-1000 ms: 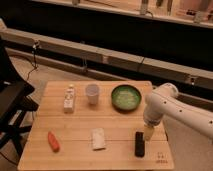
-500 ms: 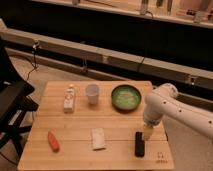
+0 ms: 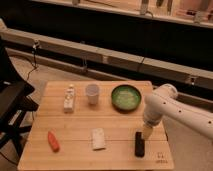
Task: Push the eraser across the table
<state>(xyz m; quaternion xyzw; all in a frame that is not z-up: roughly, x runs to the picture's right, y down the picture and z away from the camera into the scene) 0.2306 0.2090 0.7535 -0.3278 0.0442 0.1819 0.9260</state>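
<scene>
A black rectangular eraser [image 3: 139, 143] lies lengthwise near the front right of the wooden table [image 3: 75, 122]. My white arm comes in from the right, and the gripper [image 3: 146, 133] hangs down near the eraser's far end, well above the table and not touching the eraser.
On the table stand a green bowl [image 3: 126, 96], a white cup [image 3: 92, 93] and a small white bottle [image 3: 69, 98] along the back. A white sponge-like block [image 3: 99, 138] and an orange carrot [image 3: 53, 141] lie at the front. A dark chair [image 3: 12, 107] stands to the left.
</scene>
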